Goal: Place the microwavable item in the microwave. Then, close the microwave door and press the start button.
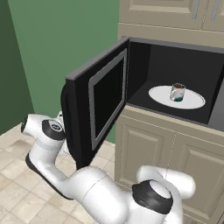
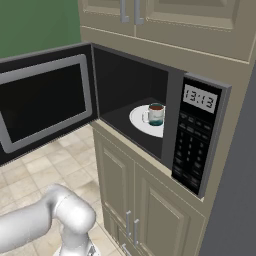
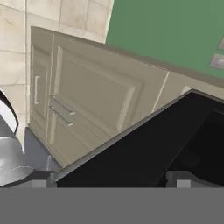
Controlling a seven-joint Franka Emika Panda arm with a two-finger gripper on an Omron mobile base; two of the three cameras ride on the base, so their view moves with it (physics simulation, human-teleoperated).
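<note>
The microwavable item, a pale mug [image 1: 177,92] [image 2: 155,114] with a teal band and brown liquid, stands upright on the white turntable plate [image 1: 157,94] [image 2: 140,120] inside the microwave [image 1: 175,57] [image 2: 197,135]. The microwave door [image 1: 107,98] [image 2: 42,107] swings wide open to the left. My arm reaches round behind that door on its outer side. In the hand view my gripper [image 3: 111,180] is open and holds nothing. Its fingertips [image 3: 43,179] stand far apart, and the door's black outer face [image 3: 144,153] lies close in front of them. Whether they touch it I cannot tell.
Beige cabinets frame the oven above [image 1: 175,13] and below [image 1: 148,148] [image 2: 120,185]. The control panel with clock [image 2: 200,100] sits on the oven's right. A beige drawer unit [image 3: 87,96] stands by the green wall [image 3: 175,30]. Tiled floor [image 1: 13,175] spreads to the left.
</note>
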